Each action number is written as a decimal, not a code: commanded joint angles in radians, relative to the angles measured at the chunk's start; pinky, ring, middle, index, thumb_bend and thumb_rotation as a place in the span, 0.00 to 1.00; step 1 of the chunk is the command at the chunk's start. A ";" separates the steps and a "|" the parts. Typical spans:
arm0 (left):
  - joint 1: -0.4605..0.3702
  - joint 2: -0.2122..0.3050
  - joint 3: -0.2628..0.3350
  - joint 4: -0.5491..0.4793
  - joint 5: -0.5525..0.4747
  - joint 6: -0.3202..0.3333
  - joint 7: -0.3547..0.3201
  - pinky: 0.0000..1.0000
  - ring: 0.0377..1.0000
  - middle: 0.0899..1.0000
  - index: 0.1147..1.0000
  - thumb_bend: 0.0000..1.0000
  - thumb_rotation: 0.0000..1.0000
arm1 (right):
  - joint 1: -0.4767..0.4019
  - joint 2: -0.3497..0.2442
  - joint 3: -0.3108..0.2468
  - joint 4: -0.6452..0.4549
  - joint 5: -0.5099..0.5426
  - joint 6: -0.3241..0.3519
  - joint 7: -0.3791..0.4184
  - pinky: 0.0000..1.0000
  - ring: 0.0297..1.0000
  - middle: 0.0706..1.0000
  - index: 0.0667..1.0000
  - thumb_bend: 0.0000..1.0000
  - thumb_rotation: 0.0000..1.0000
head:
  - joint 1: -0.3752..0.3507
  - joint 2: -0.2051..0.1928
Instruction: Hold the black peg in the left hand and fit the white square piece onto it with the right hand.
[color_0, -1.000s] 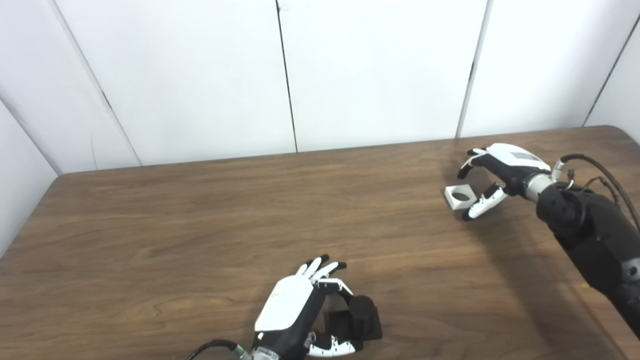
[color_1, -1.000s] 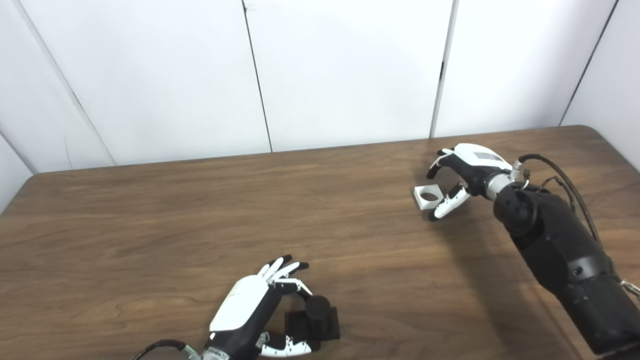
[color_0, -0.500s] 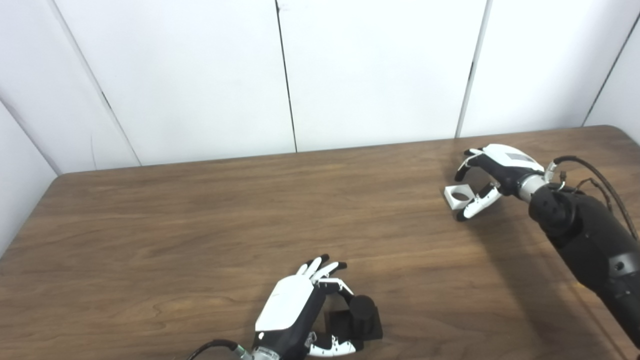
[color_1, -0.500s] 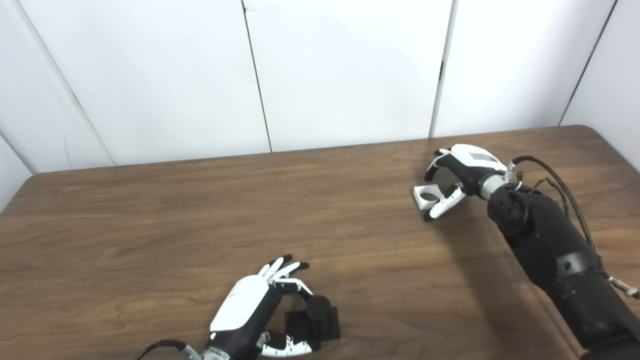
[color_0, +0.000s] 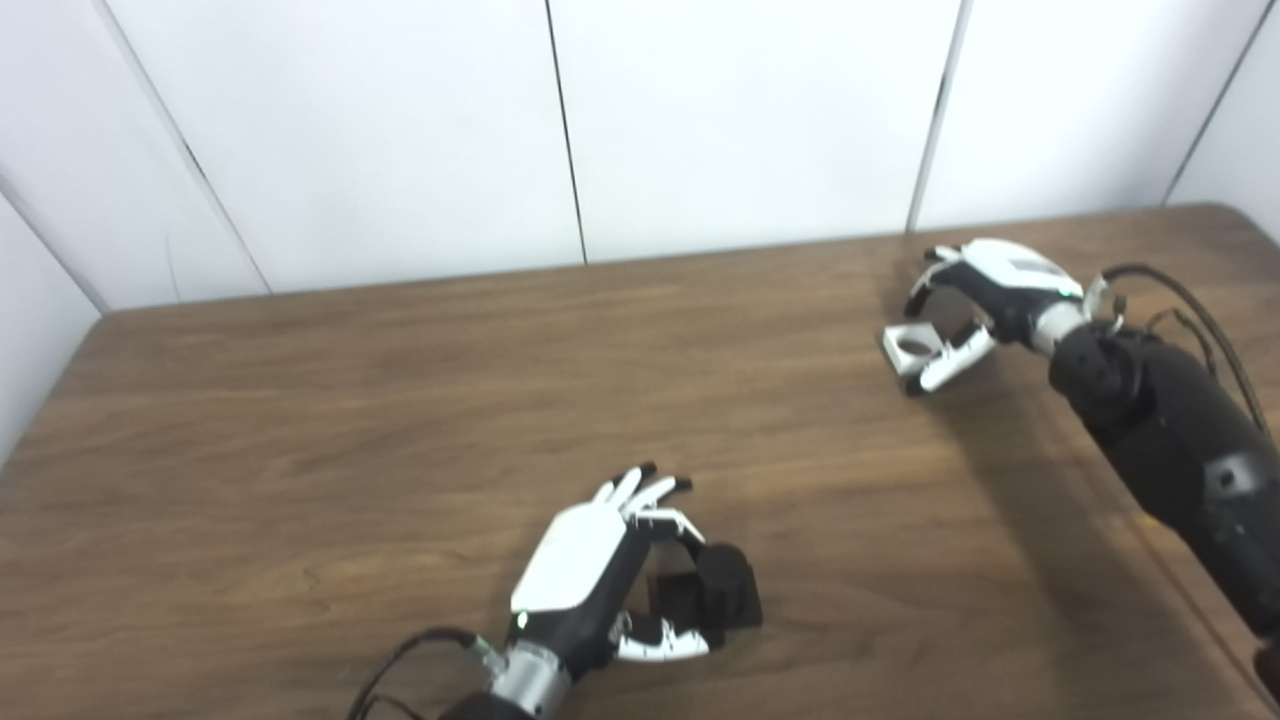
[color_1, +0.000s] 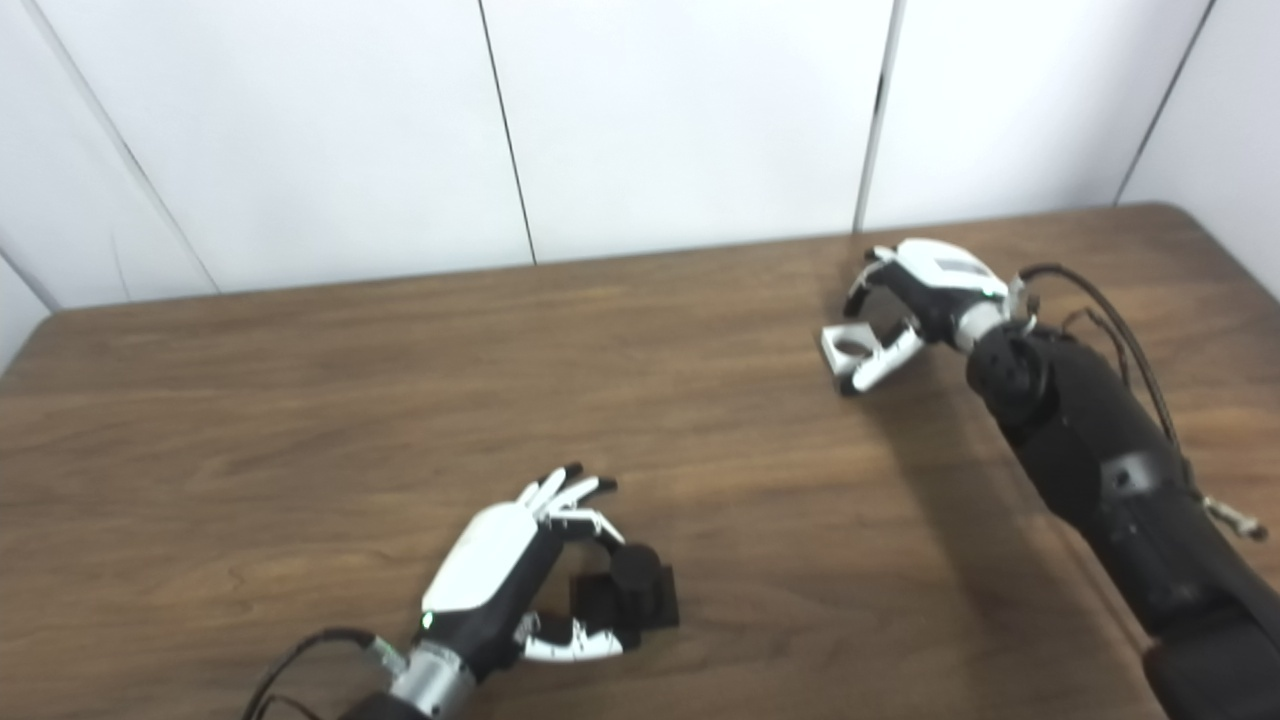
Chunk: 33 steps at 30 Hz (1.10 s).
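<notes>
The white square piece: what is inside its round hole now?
The hole of the white square piece looks empty; the black peg stands far off by the left hand. The right hand covers its right edge.

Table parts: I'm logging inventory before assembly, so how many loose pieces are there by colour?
Black: 1, the black peg beside the left hand.
White: 1, the white square piece at the right hand.
Total: 2.
</notes>
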 joint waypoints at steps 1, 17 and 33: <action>-0.007 0.012 0.008 -0.004 0.009 0.008 -0.028 1.00 0.99 0.90 0.42 0.52 0.07 | -0.057 0.006 0.001 -0.016 0.001 -0.004 -0.006 0.98 1.00 0.96 0.61 0.88 0.25 | 0.002 0.015; -0.013 0.030 0.053 -0.051 -0.006 0.003 -0.091 1.00 1.00 0.90 0.42 0.52 0.07 | -0.055 0.025 0.008 -0.048 -0.006 0.037 0.015 0.97 1.00 0.95 0.59 0.86 0.23 | -0.015 0.068; -0.006 0.019 0.048 -0.048 0.008 0.004 -0.100 1.00 1.00 0.90 0.42 0.52 0.07 | -0.020 0.017 -0.009 -0.051 0.009 0.004 -0.028 0.94 1.00 0.93 0.45 0.52 0.15 | -0.008 0.049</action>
